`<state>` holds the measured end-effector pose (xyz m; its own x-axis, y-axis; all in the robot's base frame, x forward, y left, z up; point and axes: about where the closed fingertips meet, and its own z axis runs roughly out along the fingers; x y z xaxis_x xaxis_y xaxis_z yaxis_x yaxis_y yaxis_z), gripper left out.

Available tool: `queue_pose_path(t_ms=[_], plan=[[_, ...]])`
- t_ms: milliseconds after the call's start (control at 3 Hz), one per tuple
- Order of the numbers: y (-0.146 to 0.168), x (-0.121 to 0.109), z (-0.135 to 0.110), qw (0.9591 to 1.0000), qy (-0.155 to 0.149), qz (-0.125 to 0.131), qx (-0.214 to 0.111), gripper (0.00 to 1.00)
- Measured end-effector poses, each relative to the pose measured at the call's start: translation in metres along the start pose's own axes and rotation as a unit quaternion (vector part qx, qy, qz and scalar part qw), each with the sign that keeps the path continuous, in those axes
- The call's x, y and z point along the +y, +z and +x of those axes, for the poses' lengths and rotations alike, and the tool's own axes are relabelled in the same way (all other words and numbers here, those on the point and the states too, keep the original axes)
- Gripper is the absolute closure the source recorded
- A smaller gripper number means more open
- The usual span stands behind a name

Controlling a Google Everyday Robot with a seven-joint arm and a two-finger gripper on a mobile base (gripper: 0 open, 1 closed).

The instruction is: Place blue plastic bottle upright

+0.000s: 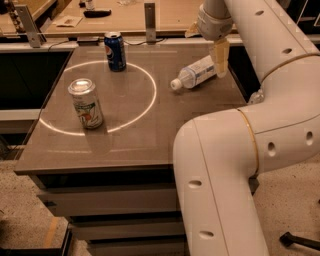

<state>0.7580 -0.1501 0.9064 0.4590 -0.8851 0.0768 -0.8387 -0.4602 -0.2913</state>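
Note:
The blue plastic bottle (pixel 196 75), clear with a white cap and a pale label, lies on its side at the right of the brown table (pixel 125 135), cap pointing front-left. My gripper (pixel 220 59) hangs from the white arm (pixel 260 100) right at the bottle's base end, over its far right side. I cannot tell if it touches the bottle.
A dark blue soda can (pixel 115 51) stands at the back of the table. A white-and-green can (pixel 86 103) stands front left. A white circle (pixel 150 95) is marked on the tabletop. A wooden counter (pixel 120 15) runs behind the table. My arm covers the table's right front.

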Motion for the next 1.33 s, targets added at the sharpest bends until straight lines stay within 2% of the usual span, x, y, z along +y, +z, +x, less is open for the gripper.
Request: queue_pose_path(t_ms=[333,667,1333], plan=[[-0.001,-0.001,-0.016,0.9992,-0.029,0.001,-0.028,0.0],[0.006,-0.002,-0.025,0.9982,-0.05,-0.014,-0.031,0.0],[0.04,0.005,-0.018,0.9966,-0.061,-0.05,-0.021,0.0]])
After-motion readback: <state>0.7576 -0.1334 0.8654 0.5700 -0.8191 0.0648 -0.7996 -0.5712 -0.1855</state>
